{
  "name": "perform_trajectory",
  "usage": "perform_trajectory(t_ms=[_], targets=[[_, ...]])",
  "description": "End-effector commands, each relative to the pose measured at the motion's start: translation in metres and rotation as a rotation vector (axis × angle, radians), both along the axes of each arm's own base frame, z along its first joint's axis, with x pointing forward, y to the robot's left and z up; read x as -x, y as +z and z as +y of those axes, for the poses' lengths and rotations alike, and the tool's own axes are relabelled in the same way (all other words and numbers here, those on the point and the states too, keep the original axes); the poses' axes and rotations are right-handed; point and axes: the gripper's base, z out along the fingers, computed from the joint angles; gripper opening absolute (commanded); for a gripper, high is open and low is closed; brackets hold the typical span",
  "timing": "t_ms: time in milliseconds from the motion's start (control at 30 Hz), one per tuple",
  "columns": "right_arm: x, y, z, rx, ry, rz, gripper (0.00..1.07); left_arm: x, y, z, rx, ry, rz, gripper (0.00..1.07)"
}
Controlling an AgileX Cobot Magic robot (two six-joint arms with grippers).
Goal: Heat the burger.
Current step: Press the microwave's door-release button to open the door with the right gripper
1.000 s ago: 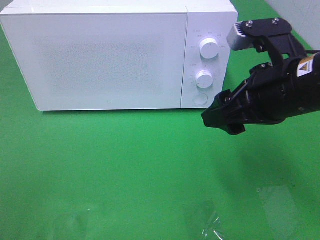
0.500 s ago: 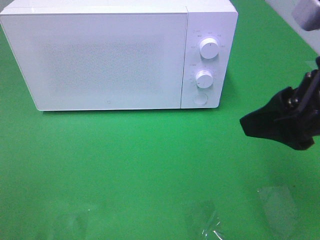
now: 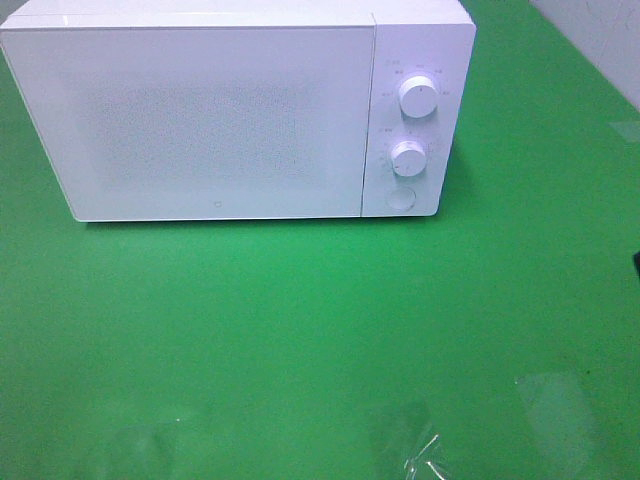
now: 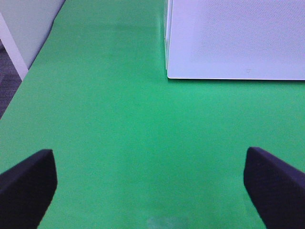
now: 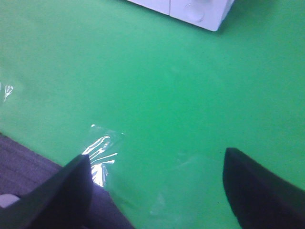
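Observation:
The burger is out of view in every frame. The white microwave (image 3: 215, 115) stands at the back of the green table with its door shut; its near corner shows in the left wrist view (image 4: 233, 43) and its button corner in the right wrist view (image 5: 195, 10). My left gripper (image 4: 147, 160) is open over bare green cloth in front of the microwave's left end, nothing between its fingers (image 4: 26, 183). Nothing lies between the wide-apart fingers (image 5: 257, 186) of my right gripper (image 5: 157, 160) either, which is open above the table's front right part. Only a sliver of my right arm shows in the exterior high view.
Two round knobs (image 3: 417, 96) and a button (image 3: 400, 198) sit on the microwave's right panel. Patches of clear tape (image 3: 415, 445) shine on the cloth near the front edge, also in the right wrist view (image 5: 102, 150). The table's left edge (image 4: 33, 67) drops to grey floor.
My right arm, which hung in front of the microwave's control panel, has pulled away to the right and almost left the exterior high view. The microwave has not moved.

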Motion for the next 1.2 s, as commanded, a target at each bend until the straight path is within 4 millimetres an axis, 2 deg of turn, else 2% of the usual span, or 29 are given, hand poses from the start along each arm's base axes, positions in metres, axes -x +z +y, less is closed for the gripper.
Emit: perform_trajectory(t_ms=[33,100,133,300,367,500,833,967,1200], targets=[[0.018,-0.003,-0.021,-0.013,-0.117,-0.024,0.72,0.002,-0.001,-0.001,0.007,0.0,-0.023,1.0],[0.025,-0.005,-0.027,-0.016,-0.155,-0.039,0.72,0.002,-0.001,-0.001,0.007,0.0,-0.023,1.0],[0.037,-0.007,-0.034,-0.028,-0.196,-0.068,0.72,0.002,-0.001,-0.001,0.007,0.0,-0.023,1.0],[0.05,-0.009,-0.04,-0.052,-0.237,-0.115,0.74,0.002,-0.001,-0.001,0.007,0.0,-0.023,1.0],[0.067,-0.013,-0.047,-0.075,-0.305,-0.194,0.78,0.002,-0.001,-0.001,0.007,0.0,-0.023,1.0],[0.082,-0.018,-0.051,-0.092,-0.363,-0.261,0.78,0.002,-0.001,-0.001,0.007,0.0,-0.023,1.0],[0.102,-0.023,-0.054,-0.114,-0.42,-0.342,0.76,0.002,-0.001,-0.001,0.007,0.0,-0.023,1.0],[0.11,-0.034,-0.055,-0.111,-0.427,-0.341,0.76,0.002,-0.001,-0.001,0.007,0.0,-0.023,1.0],[0.112,-0.033,-0.055,-0.111,-0.43,-0.354,0.76,0.002,-0.001,-0.001,0.007,0.0,-0.023,1.0]])
